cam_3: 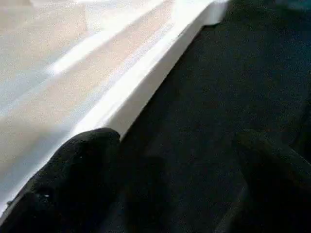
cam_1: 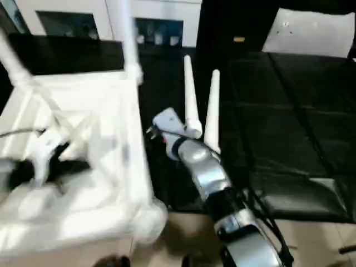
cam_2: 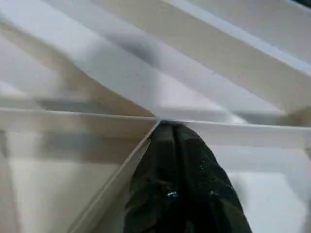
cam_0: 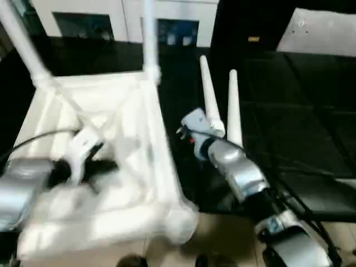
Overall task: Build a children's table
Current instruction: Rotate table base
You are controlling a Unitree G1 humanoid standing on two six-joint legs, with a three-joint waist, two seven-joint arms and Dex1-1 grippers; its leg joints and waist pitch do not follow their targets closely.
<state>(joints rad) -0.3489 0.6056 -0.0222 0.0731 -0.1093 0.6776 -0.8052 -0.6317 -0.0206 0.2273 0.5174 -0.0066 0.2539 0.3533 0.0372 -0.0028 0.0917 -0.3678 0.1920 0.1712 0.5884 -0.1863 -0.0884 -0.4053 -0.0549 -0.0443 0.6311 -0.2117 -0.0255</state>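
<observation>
The children's table lies upside down at the left, its ribbed underside [cam_0: 128, 139] facing up. Two white legs stand screwed into the far corners, one at the far left [cam_0: 19, 41] and one at the far right [cam_0: 149, 39]. Two loose legs [cam_0: 210, 100] [cam_0: 234, 108] lie side by side on the black mat to its right. My left gripper [cam_0: 97, 166] is shut and rests on the underside, its fingertips [cam_2: 170, 133] against a rib junction. My right gripper [cam_3: 170, 184] is open and empty, low over the mat beside the table's right rim [cam_3: 146, 87] and next to the loose legs.
A black mat covers the work table to the right. A white cabinet with glass fronts [cam_0: 178, 28] stands at the back. A pale board [cam_0: 322, 33] lies at the far right. Tan floor [cam_0: 222, 236] shows along the near edge.
</observation>
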